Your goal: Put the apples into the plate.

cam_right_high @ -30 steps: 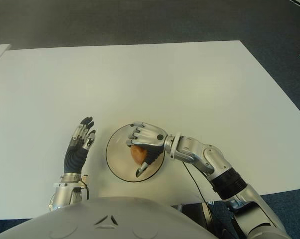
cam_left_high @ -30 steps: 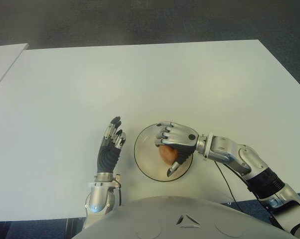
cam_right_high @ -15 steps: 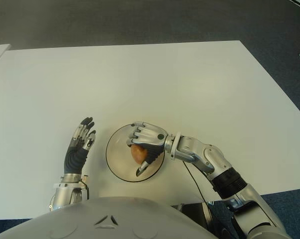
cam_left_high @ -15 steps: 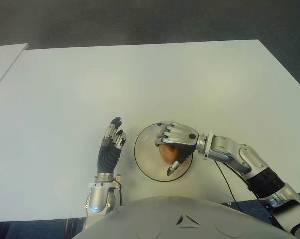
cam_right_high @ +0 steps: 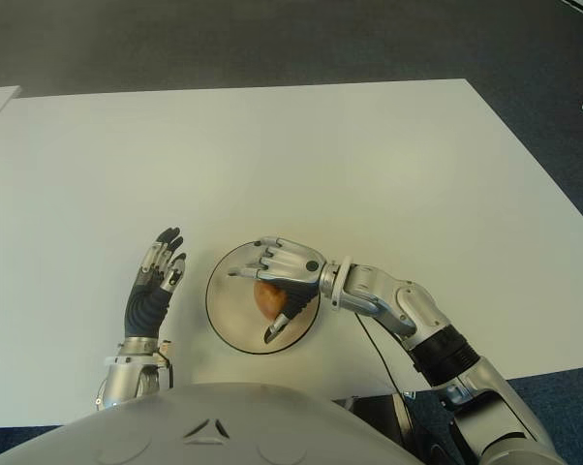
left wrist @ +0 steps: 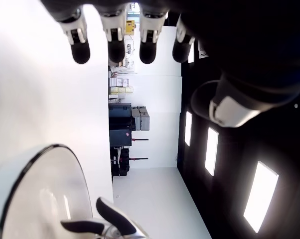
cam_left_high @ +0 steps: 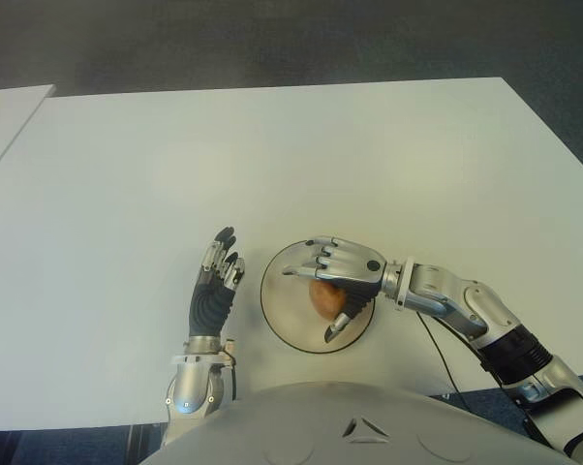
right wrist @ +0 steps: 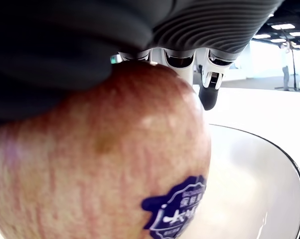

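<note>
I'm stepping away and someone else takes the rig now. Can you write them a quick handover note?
Right hand: over the plate, fingers loosening around the apple, index finger already lifted off.
Left hand: open, holding nothing, beside the plate on its left, above the table.
Done: the apple is at the plate, inside the rim.
Left: finish the release and pull the right hand clear. No other apple is in view.

I see even overhead light, desk (cam_left_high: 272, 145) bright white, shadows soft. Ceiling panels glare in left wrist view. Apple (right wrist: 100, 164) fills right wrist view, blurred close up.
</note>
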